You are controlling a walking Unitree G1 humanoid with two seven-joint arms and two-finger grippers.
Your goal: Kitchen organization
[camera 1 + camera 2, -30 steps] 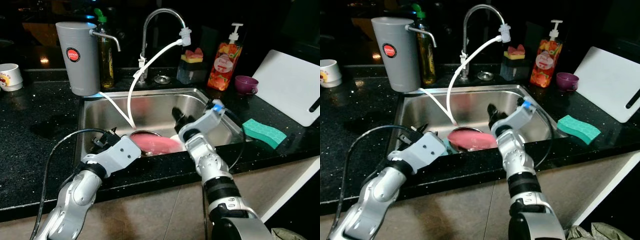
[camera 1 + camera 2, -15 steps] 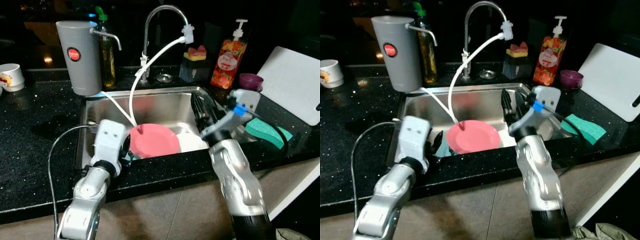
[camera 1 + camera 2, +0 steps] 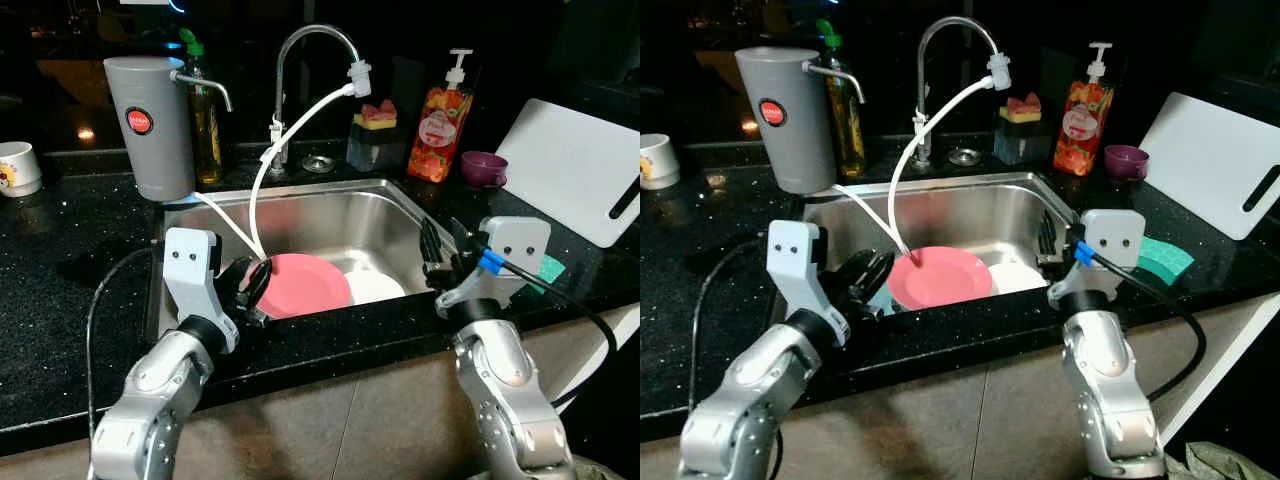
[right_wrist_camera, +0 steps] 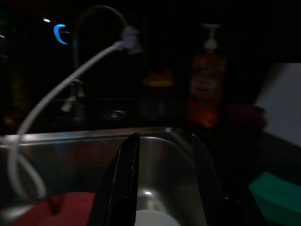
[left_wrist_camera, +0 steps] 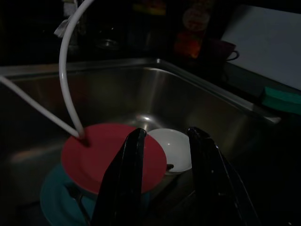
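My left fingers [image 3: 250,290] hang released over the front left of the sink [image 3: 330,205], just above the near rim of the pink plate [image 3: 300,285], grasping nothing. That plate lies on a teal plate [image 5: 51,195] at the sink's bottom, with a white bowl [image 3: 375,288] just beside it and a white hose [image 3: 262,180] drooping onto it from the tap [image 3: 300,60]. My right fingers [image 3: 434,250] hover parted and empty by the sink's right wall, near the green sponge [image 3: 1162,258] on the table. I judge I am about to lift dishes out; next, my left fingers must drop and close on the plate's rim.
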